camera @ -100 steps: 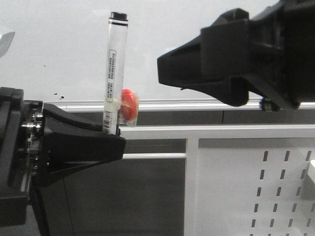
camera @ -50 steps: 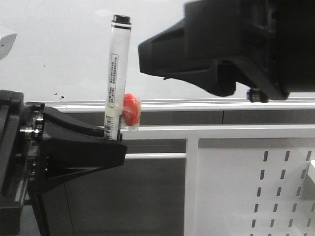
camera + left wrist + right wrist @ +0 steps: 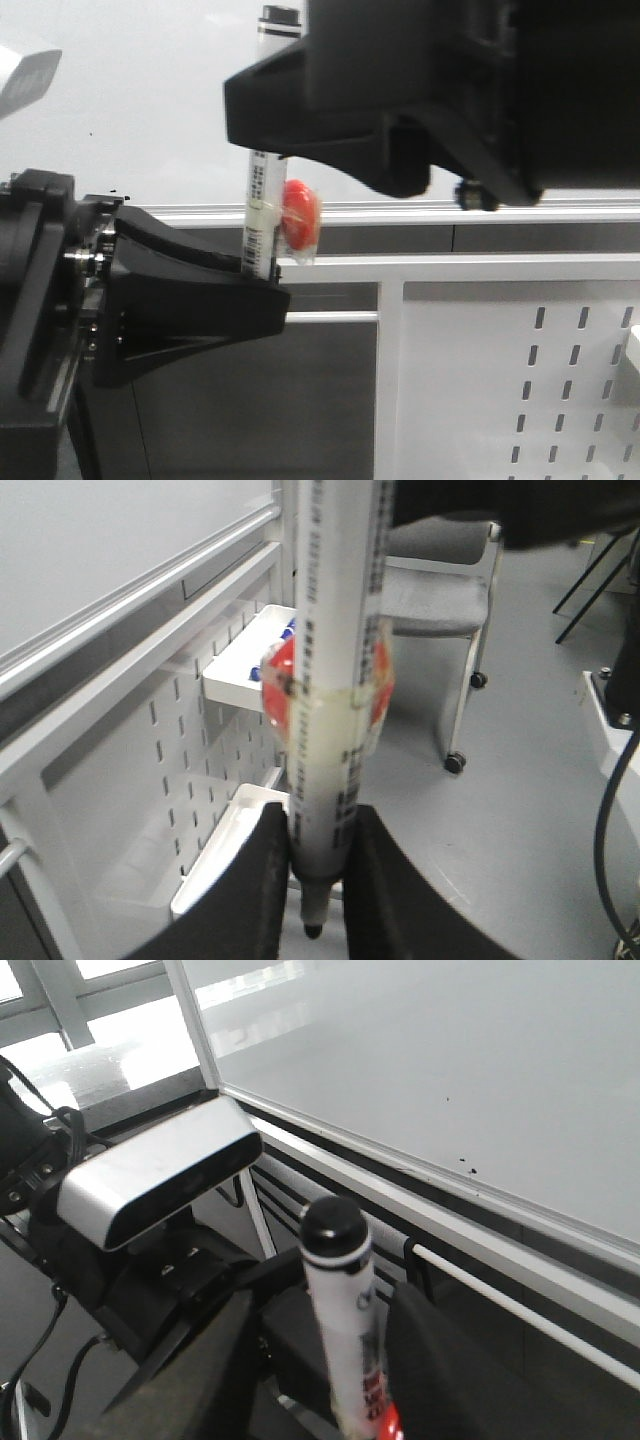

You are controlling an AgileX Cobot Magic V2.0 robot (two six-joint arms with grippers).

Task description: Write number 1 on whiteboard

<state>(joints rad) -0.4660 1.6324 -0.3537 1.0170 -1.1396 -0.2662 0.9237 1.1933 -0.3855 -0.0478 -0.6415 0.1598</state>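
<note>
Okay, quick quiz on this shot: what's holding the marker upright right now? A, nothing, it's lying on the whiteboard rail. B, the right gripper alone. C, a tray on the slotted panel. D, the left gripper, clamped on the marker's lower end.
D: the left gripper has its fingers closed around the lower end of the marker, tip pointing down, while the right gripper sits open around its upper barrel.

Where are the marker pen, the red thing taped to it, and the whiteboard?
Clear-barrelled marker pen (image 3: 330,680), left wrist view: mid-barrel.
Red round disc (image 3: 300,222), front view: its face.
Glossy pale whiteboard (image 3: 480,1050), right wrist view: bare surface.
</note>
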